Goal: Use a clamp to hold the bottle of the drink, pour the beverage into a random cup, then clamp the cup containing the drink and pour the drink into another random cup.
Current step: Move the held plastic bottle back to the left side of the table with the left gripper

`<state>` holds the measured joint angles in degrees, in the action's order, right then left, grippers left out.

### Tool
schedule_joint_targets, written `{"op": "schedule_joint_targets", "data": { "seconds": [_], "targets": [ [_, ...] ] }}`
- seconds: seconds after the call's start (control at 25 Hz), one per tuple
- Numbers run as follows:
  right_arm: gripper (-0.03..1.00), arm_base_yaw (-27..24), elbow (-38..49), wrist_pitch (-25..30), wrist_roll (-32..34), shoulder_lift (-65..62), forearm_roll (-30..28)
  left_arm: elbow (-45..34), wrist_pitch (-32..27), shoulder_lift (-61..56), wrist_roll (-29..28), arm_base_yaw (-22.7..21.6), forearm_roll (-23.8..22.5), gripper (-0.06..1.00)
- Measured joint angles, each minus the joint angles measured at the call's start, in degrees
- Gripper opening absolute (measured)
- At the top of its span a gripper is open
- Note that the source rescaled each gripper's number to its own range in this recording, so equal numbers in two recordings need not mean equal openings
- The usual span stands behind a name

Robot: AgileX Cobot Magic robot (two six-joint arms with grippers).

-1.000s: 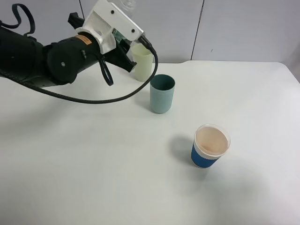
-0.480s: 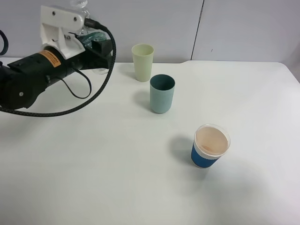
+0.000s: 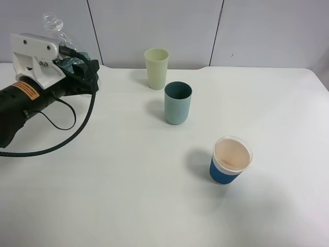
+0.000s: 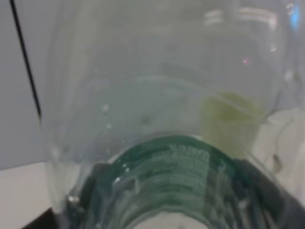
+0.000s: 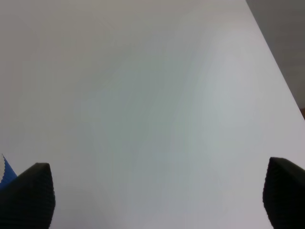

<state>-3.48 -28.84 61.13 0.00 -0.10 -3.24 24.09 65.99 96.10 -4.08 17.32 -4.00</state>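
Two tumblers stand mid-table, the teal cup (image 3: 178, 103) just before the pale yellow-green cup (image 3: 157, 68). Far left, the left gripper (image 3: 74, 67) pinches the tilted bottle (image 3: 55, 27) at its green label. Its thin, light plastic likely dents, so squeeze gently. The right gripper (image 5: 157, 191) hangs spread and empty.

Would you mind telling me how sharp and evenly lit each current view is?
Exterior high view: sharp, evenly lit, soft shadows beside the teal tumbler and the paper cup. Left wrist view: the bottle fills the frame, blurred, with small glints. Right wrist view: plain table, almost featureless; the jaws' tips dark and soft-edged.
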Motion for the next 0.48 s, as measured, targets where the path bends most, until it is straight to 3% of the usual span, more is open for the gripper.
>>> {"op": "schedule_joint_targets", "data": {
  "seconds": [0.28, 0.48],
  "targets": [
    [0.79, 0.00, 0.00, 0.00, 0.00, 0.00, 0.00, -2.25, -0.06, 0.05, -1.32, -4.21, -0.55, 0.08],
    [0.79, 0.00, 0.00, 0.00, 0.00, 0.00, 0.00, -2.49, -0.01, 2.78, -1.50, -7.43, -3.80, 0.08]
  ]
}}
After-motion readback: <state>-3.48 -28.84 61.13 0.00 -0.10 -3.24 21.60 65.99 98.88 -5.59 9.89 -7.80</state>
